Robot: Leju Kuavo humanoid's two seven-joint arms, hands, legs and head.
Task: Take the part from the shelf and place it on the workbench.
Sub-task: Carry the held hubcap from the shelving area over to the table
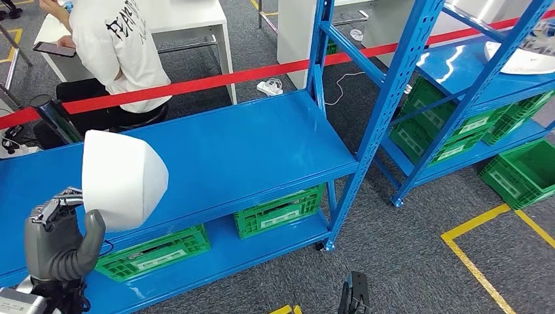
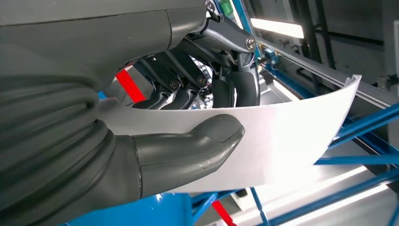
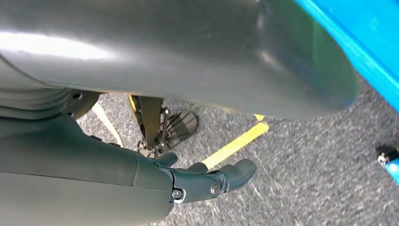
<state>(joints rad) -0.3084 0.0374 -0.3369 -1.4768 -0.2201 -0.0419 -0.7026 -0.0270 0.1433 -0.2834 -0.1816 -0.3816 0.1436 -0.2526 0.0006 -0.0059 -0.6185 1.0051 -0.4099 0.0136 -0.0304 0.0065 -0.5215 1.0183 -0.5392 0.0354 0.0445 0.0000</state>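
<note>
The left hand (image 1: 62, 239) holds a white part (image 1: 121, 180) up over the blue shelf (image 1: 235, 150). Green crates (image 1: 278, 210) sit underneath.

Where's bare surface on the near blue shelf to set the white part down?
The top deck of the near blue shelf is bare from the white part, gripped by the left hand, across to the upright post. The lower deck is crowded with green crates. The right hand hangs over the floor.
</note>
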